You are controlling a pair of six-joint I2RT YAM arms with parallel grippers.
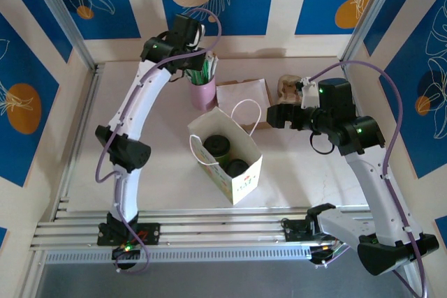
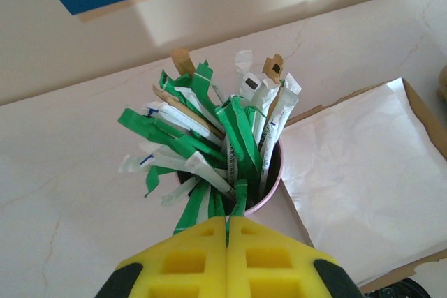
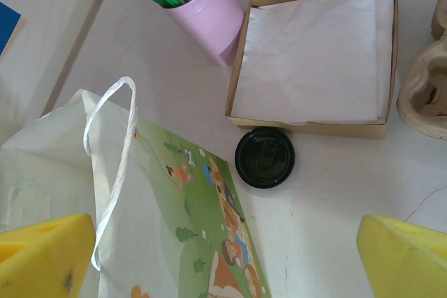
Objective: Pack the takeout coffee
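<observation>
Takeout coffee (image 1: 218, 146) stands lidded inside the upright paper bag (image 1: 246, 178), with a second lidded cup (image 1: 237, 167) just beside it. The bag mouth faces up, presumably for loading from above.

Left gripper (image 2: 227, 225): fingers pressed together among the sticks (image 2: 209, 123) in the pink cup (image 1: 204, 94). Probably fetching one, but I cannot tell whether a stick is pinched.

Right gripper (image 3: 227, 256): spread wide, holding nothing, above the bag's edge near a spare black lid (image 3: 265, 158).

Two small takeout paper coffee cups, the farther green-bodied one (image 1: 216, 146) and the nearer one (image 1: 237, 167), are stood upright, black-lidded, side by side inside the open white paper bag (image 1: 246, 183); a loose round black plastic lid (image 3: 264, 157) is laid flat beside the bag.
</observation>
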